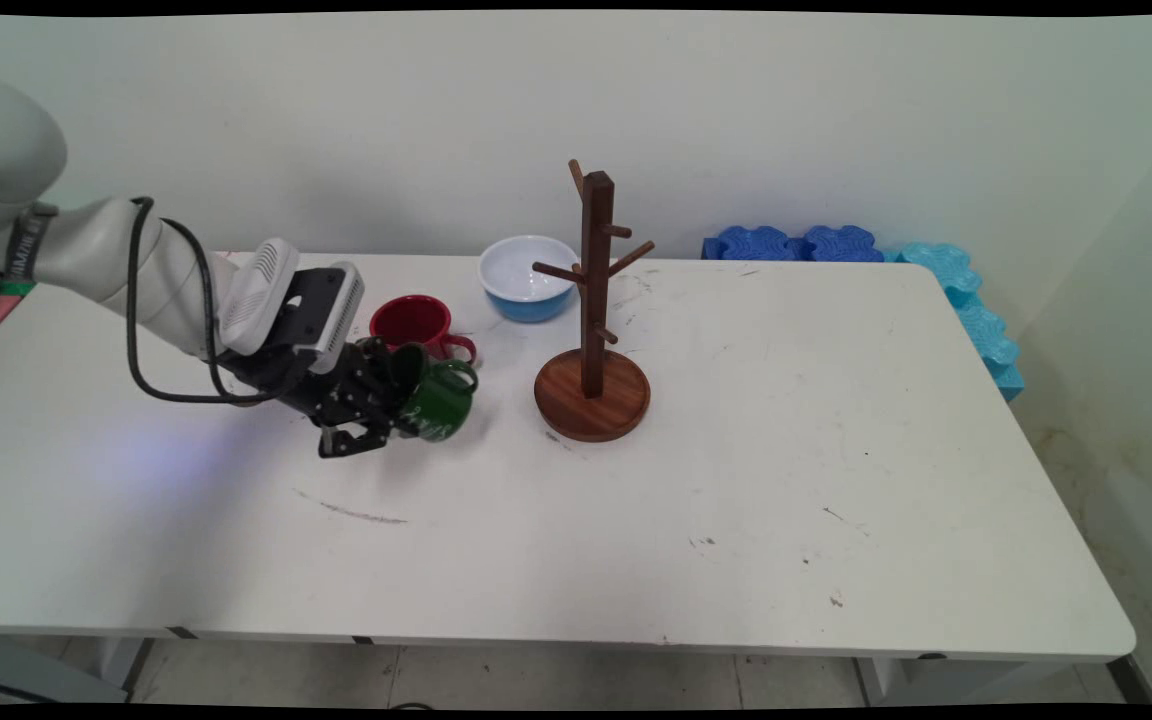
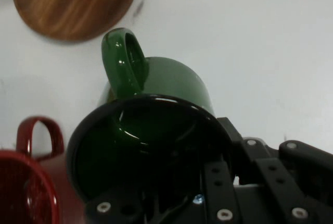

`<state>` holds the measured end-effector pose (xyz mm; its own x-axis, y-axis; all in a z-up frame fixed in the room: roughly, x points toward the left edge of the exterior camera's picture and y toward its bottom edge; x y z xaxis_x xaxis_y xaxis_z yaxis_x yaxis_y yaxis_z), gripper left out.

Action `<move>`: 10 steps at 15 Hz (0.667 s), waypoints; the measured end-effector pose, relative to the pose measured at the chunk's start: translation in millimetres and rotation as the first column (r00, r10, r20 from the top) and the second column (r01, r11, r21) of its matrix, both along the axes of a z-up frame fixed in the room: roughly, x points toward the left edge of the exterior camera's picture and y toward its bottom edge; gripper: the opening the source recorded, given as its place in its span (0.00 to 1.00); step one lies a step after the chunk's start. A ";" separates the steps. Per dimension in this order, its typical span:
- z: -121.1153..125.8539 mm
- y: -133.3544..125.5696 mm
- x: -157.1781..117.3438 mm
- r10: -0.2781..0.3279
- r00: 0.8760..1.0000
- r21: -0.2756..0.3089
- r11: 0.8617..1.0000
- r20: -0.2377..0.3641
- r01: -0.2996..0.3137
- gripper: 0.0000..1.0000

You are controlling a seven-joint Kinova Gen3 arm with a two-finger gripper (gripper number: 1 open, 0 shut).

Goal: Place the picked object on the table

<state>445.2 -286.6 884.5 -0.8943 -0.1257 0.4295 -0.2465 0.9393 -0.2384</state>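
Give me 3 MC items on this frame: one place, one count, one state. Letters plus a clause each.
1. Where is the red mug relative to the wooden mug tree?
A. hanging on it
B. on the table to its left
C. inside the bowl

2. How many mugs are in view?
A. one
B. two
C. four

3. How does the hand stand?
A. shut on the green mug
B. open above the blue bowl
C. shut on the tree's post

Key: 1 B, the red mug stands on the table left of the tree's base. 2 B, one red, one green. 3 A, the hand view shows one finger inside the rim, the other outside.
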 end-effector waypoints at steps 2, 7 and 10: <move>-2.2 0.7 4.7 0.002 1.000 0.003 1.000 0.030 -0.002 0.00; -8.3 2.1 11.5 0.008 0.997 0.014 1.000 0.081 -0.009 0.00; -13.3 3.9 14.4 0.011 0.994 0.025 1.000 0.107 -0.013 0.00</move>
